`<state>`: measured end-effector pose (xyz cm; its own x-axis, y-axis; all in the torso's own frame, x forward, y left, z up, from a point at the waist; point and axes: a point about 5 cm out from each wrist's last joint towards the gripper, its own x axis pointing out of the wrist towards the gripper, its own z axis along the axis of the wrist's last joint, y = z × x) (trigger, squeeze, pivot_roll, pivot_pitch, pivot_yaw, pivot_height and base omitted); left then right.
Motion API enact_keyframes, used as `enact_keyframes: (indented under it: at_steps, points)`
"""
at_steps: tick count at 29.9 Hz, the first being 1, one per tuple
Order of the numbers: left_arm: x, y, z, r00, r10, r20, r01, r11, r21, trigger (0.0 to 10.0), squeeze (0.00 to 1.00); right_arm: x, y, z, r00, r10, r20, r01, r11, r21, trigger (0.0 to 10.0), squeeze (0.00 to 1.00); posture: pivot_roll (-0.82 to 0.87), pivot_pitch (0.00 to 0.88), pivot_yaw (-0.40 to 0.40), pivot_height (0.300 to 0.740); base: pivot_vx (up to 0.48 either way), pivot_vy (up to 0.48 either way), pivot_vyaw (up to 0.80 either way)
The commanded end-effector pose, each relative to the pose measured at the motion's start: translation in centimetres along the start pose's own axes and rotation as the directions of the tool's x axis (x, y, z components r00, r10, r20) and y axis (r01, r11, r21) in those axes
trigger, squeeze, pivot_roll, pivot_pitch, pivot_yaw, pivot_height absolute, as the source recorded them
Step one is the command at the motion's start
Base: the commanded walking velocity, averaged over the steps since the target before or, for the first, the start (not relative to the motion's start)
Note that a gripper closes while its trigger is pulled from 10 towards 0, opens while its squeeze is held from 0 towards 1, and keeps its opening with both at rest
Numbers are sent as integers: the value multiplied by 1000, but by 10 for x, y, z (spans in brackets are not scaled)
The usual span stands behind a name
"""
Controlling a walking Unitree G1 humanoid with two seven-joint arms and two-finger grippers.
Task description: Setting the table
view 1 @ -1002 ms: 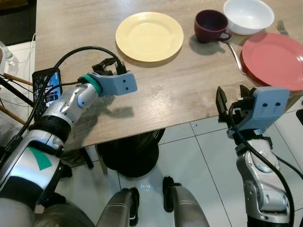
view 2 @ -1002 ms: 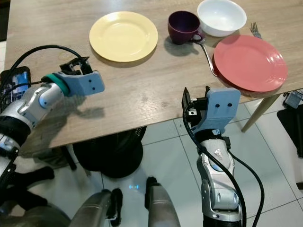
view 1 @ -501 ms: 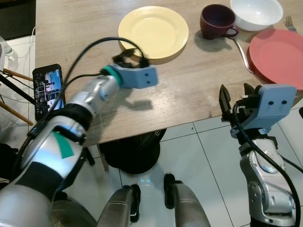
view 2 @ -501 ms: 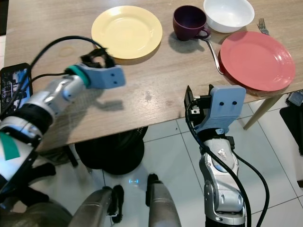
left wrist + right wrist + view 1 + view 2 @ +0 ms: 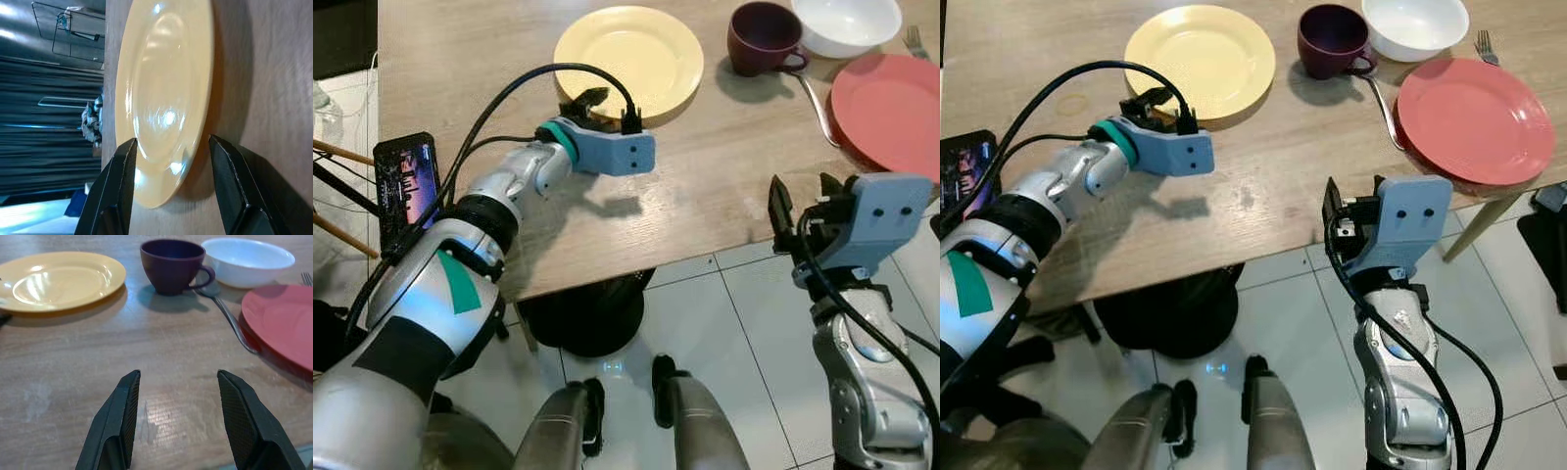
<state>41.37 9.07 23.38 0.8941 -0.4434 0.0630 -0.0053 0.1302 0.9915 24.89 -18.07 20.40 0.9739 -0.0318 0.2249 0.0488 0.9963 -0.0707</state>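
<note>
Advanced left gripper (image 5: 589, 100) fingers straddle yellow plate (image 5: 628, 47) (rim).

You saw the white bowl (image 5: 847, 22) cropped at 12 o'clock, red plate (image 5: 891, 110) cropped at 3, phone (image 5: 403, 186) screen unreadable.

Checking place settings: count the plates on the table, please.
2. The yellow plate lies just ahead of the left claw; the red plate sits at the table's right edge. More may lie out of view.
</note>
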Motion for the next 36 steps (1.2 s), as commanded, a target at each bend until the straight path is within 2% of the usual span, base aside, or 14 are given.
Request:
enact_keyframes:
  at_steps: [1, 2, 3, 4, 6, 10, 21, 25, 26, 27, 28, 31, 33, 36]
  points:
    - [-8, -20, -14, 995, -80, -57, 82, 996, 30, 6510, 90, -4, 0, -1, 1000, -7, -16, 7, 1000, 7, 10000, 0, -131, 312, 104, 740, 0, 0, 0]
    - [-8, -20, -14, 995, -80, -57, 82, 996, 30, 6510, 90, -4, 0, -1, 1000, -7, -16, 7, 1000, 7, 10000, 0, -131, 312, 104, 740, 0, 0, 0]
    - [-8, -19, -15, 996, -75, -56, 77, 996, 40, 4745, 86, -5, 0, -1, 1000, -6, -17, 6, 1000, 8, 10000, 0, -131, 315, 104, 740, 0, 0, 0]
    - [-9, -20, -16, 996, -73, -57, 76, 996, 51, 588, 67, -5, 0, -1, 1000, -6, -18, 6, 1000, 9, 10000, 0, -132, 319, 106, 740, 0, 0, 0]
    - [-10, -20, -17, 996, -73, -56, 76, 995, 58, 0, 55, -5, 0, 0, 1000, -7, -18, 8, 1000, 10, 10000, 0, -132, 321, 110, 740, 0, 0, 0]
    - [-11, -22, -18, 995, -79, -55, 82, 994, 67, 0, 0, -7, 0, -1, 1000, -13, -25, 13, 1000, 12, 10000, 0, -133, 325, 112, 740, 0, 0, 0]
    - [-12, -23, -21, 995, -87, -56, 91, 993, 77, 0, 0, -8, -1, -3, 999, -21, -37, 21, 1000, 15, 10000, 0, -131, 317, 113, 740, 0, 0, 0]
    - [-9, -15, -13, 999, -44, 4, 43, 996, 76, 0, 0, -5, 0, -3, 999, -18, -31, 18, 1000, 17, 10000, 0, -118, 295, 111, 740, 0, 0, 0]
    - [-8, -12, -9, 999, -25, 39, 22, 997, 76, 7569, 0, -4, 1, -2, 999, -16, -27, 16, 1000, 20, 10000, 0, -114, 291, 111, 740, 0, 0, 0]
    - [-8, -12, -9, 999, -25, 39, 22, 997, 76, 7569, 0, -4, 1, -2, 999, -16, -27, 16, 1000, 20, 10000, 0, -114, 291, 111, 740, 0, 0, 0]
    - [-8, -9, -4, 996, -9, 83, 3, 997, 76, 10000, 0, -2, 2, -3, 1000, -13, -24, 13, 1000, 22, 10000, 0, -99, 276, 113, 740, 0, 0, 0]
    - [-9, -7, 1, 990, 0, 141, -10, 997, 75, 10000, 0, -1, 3, -2, 1000, -8, -20, 9, 1000, 25, 10000, 0, -90, 267, 113, 740, 0, 0, 0]
    - [-15, -6, 8, 969, -3, 246, -9, 999, 49, 10000, 0, 3, 5, -3, 1000, 1, -14, 0, 999, 32, 10000, 0, -72, 251, 113, 740, 0, 0, 0]
    - [-19, -9, 11, 958, -18, 285, 8, 999, 36, 10000, 0, 5, 7, -4, 1000, 6, -13, -5, 999, 35, 10000, 0, -58, 239, 114, 740, 0, 0, 0]
